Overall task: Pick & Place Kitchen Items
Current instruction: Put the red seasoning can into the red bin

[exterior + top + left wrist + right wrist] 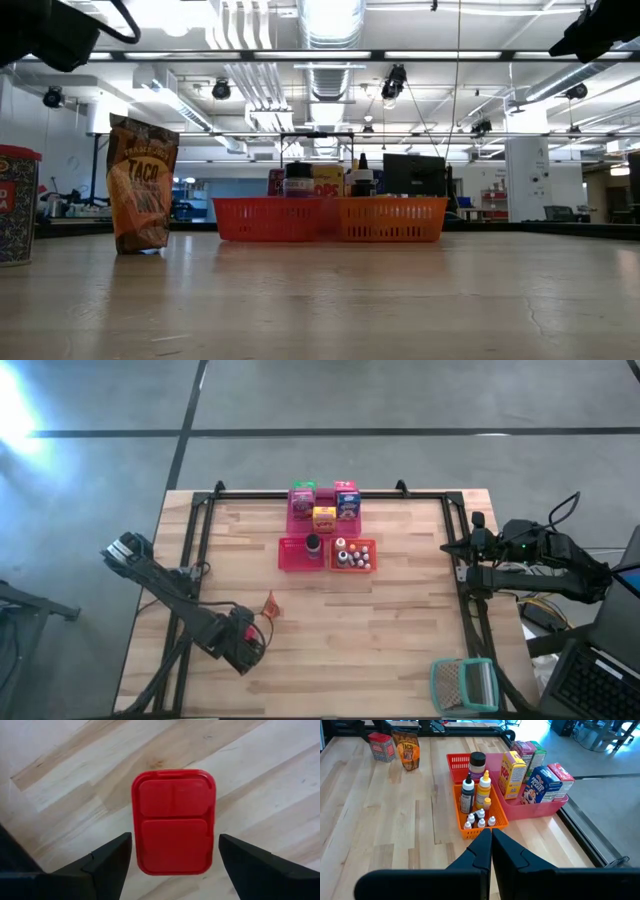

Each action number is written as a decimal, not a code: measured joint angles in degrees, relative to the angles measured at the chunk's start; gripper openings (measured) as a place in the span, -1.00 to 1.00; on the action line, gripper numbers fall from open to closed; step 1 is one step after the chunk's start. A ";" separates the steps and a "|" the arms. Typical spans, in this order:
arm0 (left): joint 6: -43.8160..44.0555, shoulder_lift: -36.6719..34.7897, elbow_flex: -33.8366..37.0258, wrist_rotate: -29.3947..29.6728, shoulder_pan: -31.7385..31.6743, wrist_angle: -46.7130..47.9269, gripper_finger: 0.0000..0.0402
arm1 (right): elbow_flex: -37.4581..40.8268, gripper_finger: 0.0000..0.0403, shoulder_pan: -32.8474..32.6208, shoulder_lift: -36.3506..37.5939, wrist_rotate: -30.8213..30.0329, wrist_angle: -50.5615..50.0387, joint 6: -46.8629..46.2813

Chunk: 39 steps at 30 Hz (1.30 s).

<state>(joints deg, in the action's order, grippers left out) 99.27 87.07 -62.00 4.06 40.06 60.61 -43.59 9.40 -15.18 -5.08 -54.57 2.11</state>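
Bright, even ceiling strip lights [330, 25] (blown out in the low view) leave soft shadows; glare whitens the floor [20, 430] at the high view's corner.

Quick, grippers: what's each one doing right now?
Left gripper: open, directly above the red container, holding nothing.
Right gripper: shut, empty, at the table's right edge.

High cam straight down, low cam table-level; both share orange tray [353, 555] w/ bottles [362, 180]

Three trays [540, 807], five cartons [512, 767]
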 joint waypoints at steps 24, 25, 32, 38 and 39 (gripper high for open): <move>1.35 0.00 6.68 3.34 0.34 -6.23 0.50 | 0.00 -0.96 0.01 0.00 0.00 -0.01 0.00; 1.32 0.00 6.94 3.33 0.34 -6.88 0.48 | 0.00 -0.96 0.00 0.00 0.00 0.00 0.00; 0.13 -0.06 7.04 2.88 0.34 -7.25 0.28 | 0.00 -0.96 -0.01 0.00 0.00 0.01 0.00; -0.42 -0.19 7.04 1.89 0.34 -7.22 0.08 | 0.00 -0.96 -0.01 0.00 0.00 -0.01 0.00; -0.65 -0.31 7.04 1.54 0.34 -7.20 0.07 | 0.00 -0.96 -0.01 0.00 0.00 0.01 0.00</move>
<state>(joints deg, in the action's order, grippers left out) 98.63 86.75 -54.96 5.60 40.40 53.41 -43.59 9.39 -15.18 -5.08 -54.57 2.11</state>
